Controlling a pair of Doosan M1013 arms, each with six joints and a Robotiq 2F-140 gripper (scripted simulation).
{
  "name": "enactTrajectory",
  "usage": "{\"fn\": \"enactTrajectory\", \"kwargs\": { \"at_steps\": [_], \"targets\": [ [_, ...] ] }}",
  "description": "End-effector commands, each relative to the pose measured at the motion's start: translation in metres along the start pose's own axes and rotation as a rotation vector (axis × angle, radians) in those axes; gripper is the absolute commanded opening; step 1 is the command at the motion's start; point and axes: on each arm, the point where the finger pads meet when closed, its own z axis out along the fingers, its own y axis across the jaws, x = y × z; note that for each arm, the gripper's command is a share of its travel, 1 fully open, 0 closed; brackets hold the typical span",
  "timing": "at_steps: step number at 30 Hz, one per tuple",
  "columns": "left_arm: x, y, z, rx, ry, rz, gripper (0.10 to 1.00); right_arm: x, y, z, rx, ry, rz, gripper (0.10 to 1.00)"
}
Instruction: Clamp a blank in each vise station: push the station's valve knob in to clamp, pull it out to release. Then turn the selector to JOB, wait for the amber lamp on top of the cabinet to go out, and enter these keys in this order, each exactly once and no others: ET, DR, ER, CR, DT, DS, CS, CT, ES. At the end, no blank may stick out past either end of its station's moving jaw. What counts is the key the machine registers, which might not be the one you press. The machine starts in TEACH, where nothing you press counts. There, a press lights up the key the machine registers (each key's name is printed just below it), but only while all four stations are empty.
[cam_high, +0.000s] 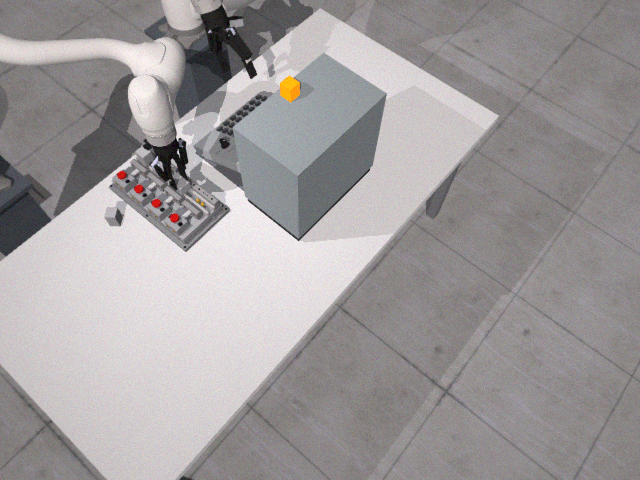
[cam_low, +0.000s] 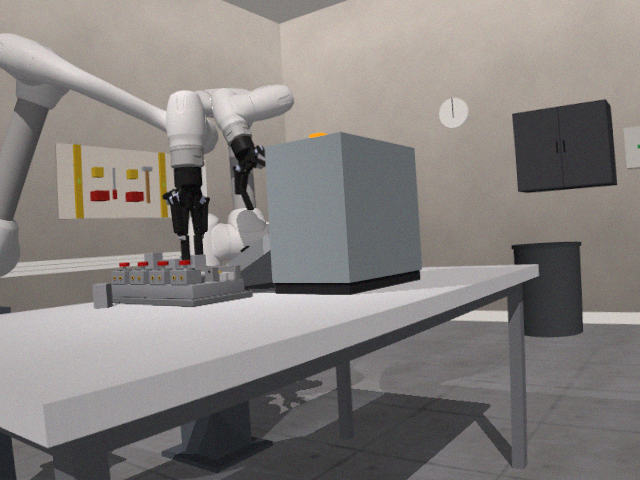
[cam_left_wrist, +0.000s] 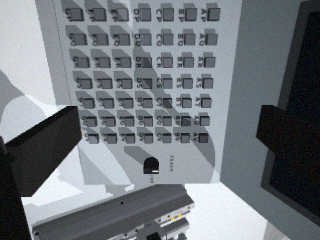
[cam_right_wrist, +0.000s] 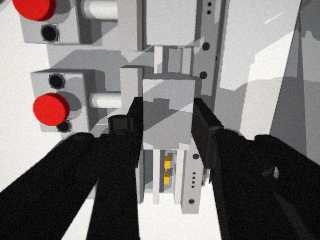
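My right gripper (cam_high: 180, 182) (cam_low: 191, 255) (cam_right_wrist: 167, 112) is shut on a grey blank (cam_right_wrist: 167, 132), low over the vise fixture (cam_high: 187, 244) (cam_low: 191, 301), in line with a red valve knob (cam_right_wrist: 51, 109). Whether the blank is seated is unclear. Another blank (cam_right_wrist: 171, 22) lies in the neighbouring station. A loose blank (cam_high: 113, 215) (cam_low: 102, 296) stands on the table beside the fixture. My left gripper (cam_high: 238, 72) (cam_left_wrist: 169, 122) is open and empty above the key panel (cam_left_wrist: 110, 172). The black selector (cam_high: 223, 143) (cam_left_wrist: 151, 165) has its pale mark toward TEACH. No key looks lit.
The large grey cabinet (cam_high: 336, 134) (cam_low: 310, 217) stands beside the key panel and carries the amber lamp (cam_high: 290, 88) (cam_low: 317, 135), which looks bright orange. Several red knobs line one side of the fixture. The left wrist view shows the cabinet wall close to one finger.
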Motion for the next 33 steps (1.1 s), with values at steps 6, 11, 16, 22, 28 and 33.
{"fn": "enactTrajectory", "kwargs": {
  "at_steps": [6,11,16,22,28,33],
  "targets": [
    [-0.0001,0.0005,-0.0005,-0.001,0.000,0.000,1.000,-0.0004,0.0004,0.0004,-0.001,-0.001,0.000,0.099],
    [-0.0001,0.0005,-0.0005,-0.001,0.000,0.000,1.000,-0.0004,0.0004,0.0017,-0.001,-0.001,0.000,0.099],
    [-0.0001,0.0005,-0.0005,-0.001,0.000,0.000,1.000,-0.0004,0.0004,0.0031,-0.001,-0.001,0.000,0.099],
    [-0.0001,0.0005,-0.0005,-0.001,0.000,0.000,1.000,-0.0004,0.0004,0.0046,-0.001,-0.001,0.000,0.099],
    [-0.0001,0.0005,-0.0005,-0.001,0.000,0.000,1.000,-0.0004,0.0004,0.0061,-0.001,-0.001,0.000,0.099],
    [-0.0001,0.0005,-0.0005,-0.001,0.000,0.000,1.000,-0.0004,0.0004,0.0062,-0.001,-0.001,0.000,0.099]
  ]
}}
